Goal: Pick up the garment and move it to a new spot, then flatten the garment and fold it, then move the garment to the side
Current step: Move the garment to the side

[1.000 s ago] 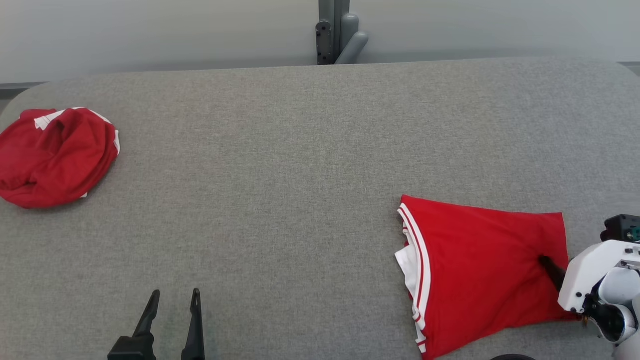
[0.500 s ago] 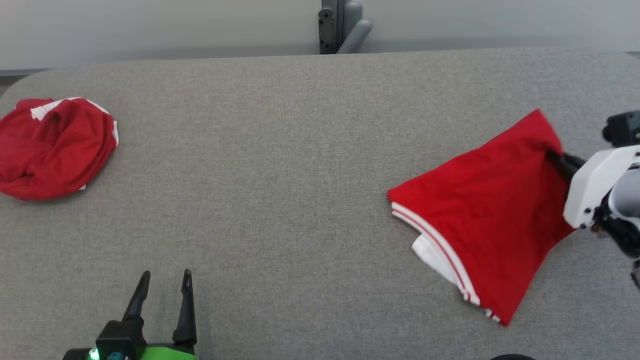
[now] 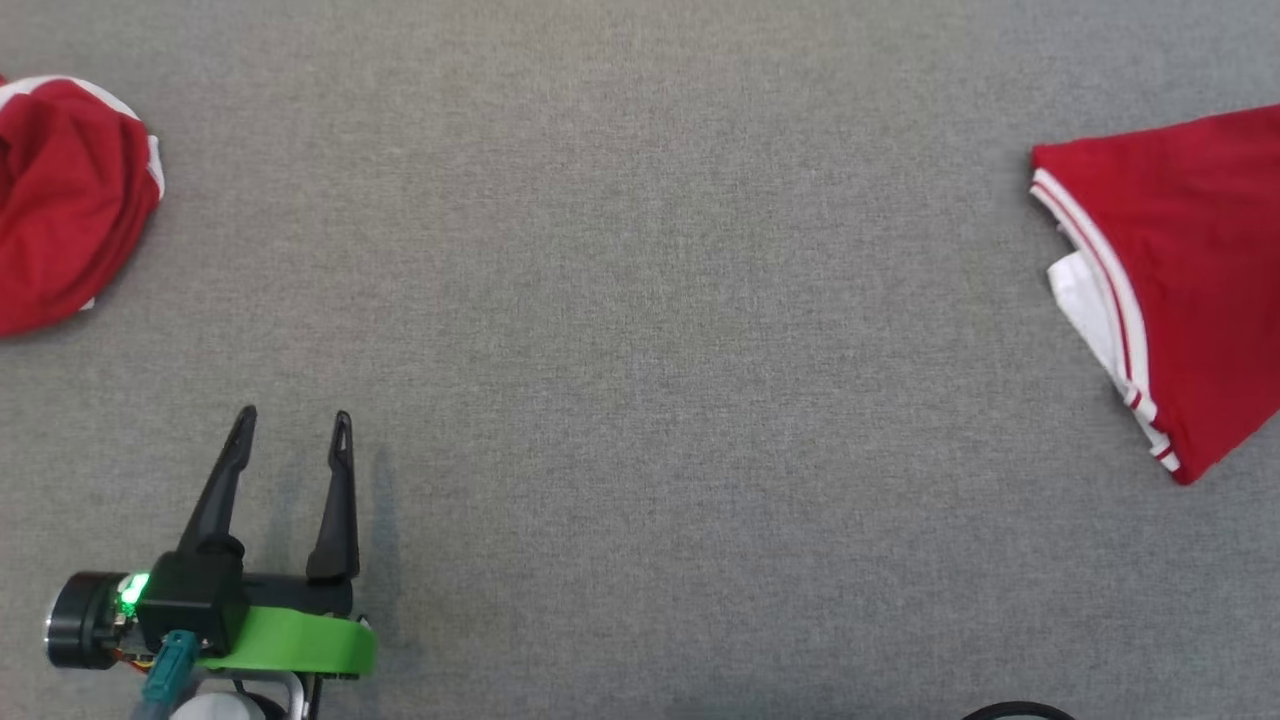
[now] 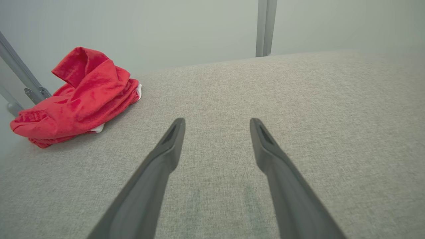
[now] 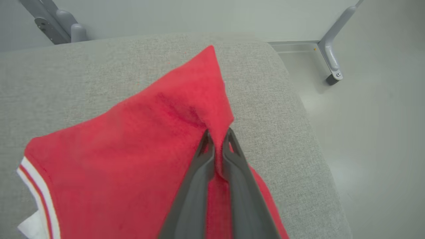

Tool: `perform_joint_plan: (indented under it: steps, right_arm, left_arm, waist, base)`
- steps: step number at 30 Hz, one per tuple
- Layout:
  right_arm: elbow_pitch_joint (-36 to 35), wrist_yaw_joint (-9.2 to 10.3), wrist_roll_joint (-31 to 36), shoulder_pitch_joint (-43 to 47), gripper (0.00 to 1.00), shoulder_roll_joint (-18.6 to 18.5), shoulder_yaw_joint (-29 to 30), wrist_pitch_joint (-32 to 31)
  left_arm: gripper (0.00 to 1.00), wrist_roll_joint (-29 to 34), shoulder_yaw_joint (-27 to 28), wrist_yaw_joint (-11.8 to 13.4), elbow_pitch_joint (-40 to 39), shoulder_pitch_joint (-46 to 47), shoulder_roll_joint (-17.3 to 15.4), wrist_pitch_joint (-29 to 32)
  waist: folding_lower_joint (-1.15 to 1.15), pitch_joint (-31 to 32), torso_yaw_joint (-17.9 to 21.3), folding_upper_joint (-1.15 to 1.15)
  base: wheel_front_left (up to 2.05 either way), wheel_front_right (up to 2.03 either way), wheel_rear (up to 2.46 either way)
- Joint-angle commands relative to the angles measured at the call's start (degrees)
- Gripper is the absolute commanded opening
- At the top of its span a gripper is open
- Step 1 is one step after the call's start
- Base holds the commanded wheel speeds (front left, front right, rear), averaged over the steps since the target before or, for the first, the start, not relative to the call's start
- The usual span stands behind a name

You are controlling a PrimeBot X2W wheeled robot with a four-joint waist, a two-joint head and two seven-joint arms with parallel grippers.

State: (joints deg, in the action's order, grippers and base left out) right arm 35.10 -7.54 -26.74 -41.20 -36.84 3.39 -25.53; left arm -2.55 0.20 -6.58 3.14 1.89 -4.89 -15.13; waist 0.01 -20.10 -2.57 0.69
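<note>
Right tool [image 5: 217, 136] is clamping down on a raised ridge of the garment [image 5: 132, 149], both dark fingers squeezing together with nothing but red cloth between them. The pinch is pulling the fabric up into a peaked fold, with its tip pointing toward the far edge of the surface [image 3: 640, 300]. Left tool [image 3: 295, 413] is sitting spread wide with nothing in it, hanging low over bare cloth at the near left. The tips aren't touching down.

The garment is lying at the right end of the surface and running off the edge of the head view. It's looking like soft, slightly fuzzy red knit, folded fairly flat. White-and-red striped trim [image 3: 1095, 260] is running along its left edge, and a bit of white lining [image 3: 1085, 300] is poking out from under that. A second red heap [image 3: 60, 200] is lying crumpled at the far left, well apart from both tools.

The surface is grey woven fabric, looking padded, with a rounded corner. A plain pale wall [image 4: 166, 26] and a grey metal post [image 4: 265, 28] are standing behind it, and a smooth pale floor [image 5: 382, 132] is showing off the right end.
</note>
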Motion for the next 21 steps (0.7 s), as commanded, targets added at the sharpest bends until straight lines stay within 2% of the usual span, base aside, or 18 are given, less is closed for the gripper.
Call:
perform_joint_plan:
  steps: [1, 8, 13, 14, 15, 16, 18, 21]
  right_arm:
    - [1.0, 0.11, 1.1, -0.9, 0.0, -0.6, 1.1, 0.5]
    - [8.6, 0.1, 8.0, -5.4, 0.0, -2.1, 9.0, 0.8]
    - [13.1, 0.11, 14.1, -8.2, 0.0, -0.9, 13.7, 3.1]
    - [13.8, 0.1, 15.6, -8.4, 0.19, -0.6, 14.1, 3.2]
    - [14.5, 0.1, 17.0, -8.6, 0.97, -0.4, 14.5, 3.4]
    - [14.9, 0.1, 18.5, -8.8, 1.0, -0.4, 15.0, 3.9]
    - [14.8, 0.1, 21.6, -9.9, 1.0, -0.2, 17.4, 7.2]
    - [12.9, 0.08, 24.5, -10.8, 1.0, 3.1, 18.8, 14.5]
  left_arm:
    - [1.0, 0.2, 0.5, -0.2, -0.6, 1.3, -0.8, 0.0]
    - [1.0, 1.0, 0.5, -0.4, -1.9, 2.4, -2.6, 0.0]
    - [1.0, 1.1, 0.3, -0.5, -1.8, 1.6, -2.6, 0.0]
    - [1.0, 1.1, 0.4, -0.5, -1.8, 1.4, -2.5, 0.0]
    - [1.0, 1.1, 0.5, -0.4, -1.7, 1.2, -2.4, 0.0]
    - [1.0, 1.1, 0.6, -0.3, -1.7, 1.1, -2.2, 0.0]
    - [1.0, 1.1, 0.8, 0.0, -1.7, 0.7, -2.1, 0.0]
    - [1.0, 0.7, 1.5, 0.2, -1.4, -0.3, -2.0, 0.0]
  waist:
    - [-0.01, -4.6, 0.9, -0.69]
    - [-0.01, -7.6, 1.5, -0.69]
    - [-0.01, -8.0, 1.5, -0.69]
    - [-0.01, -7.9, 1.6, -0.69]
    - [-0.01, -7.8, 1.7, -0.69]
    - [-0.01, -7.7, 1.8, -0.69]
    - [-0.01, -7.1, 2.3, -0.69]
    - [-0.01, -5.2, 3.0, -0.69]
  base:
    - [0.0, 0.0, 0.0]
    - [0.0, 0.0, 0.0]
    - [0.0, 0.0, 0.0]
    - [0.0, 0.0, 0.0]
    - [0.0, 0.0, 0.0]
    - [0.0, 0.0, 0.0]
    - [0.0, 0.0, 0.0]
    - [0.0, 0.0, 0.0]
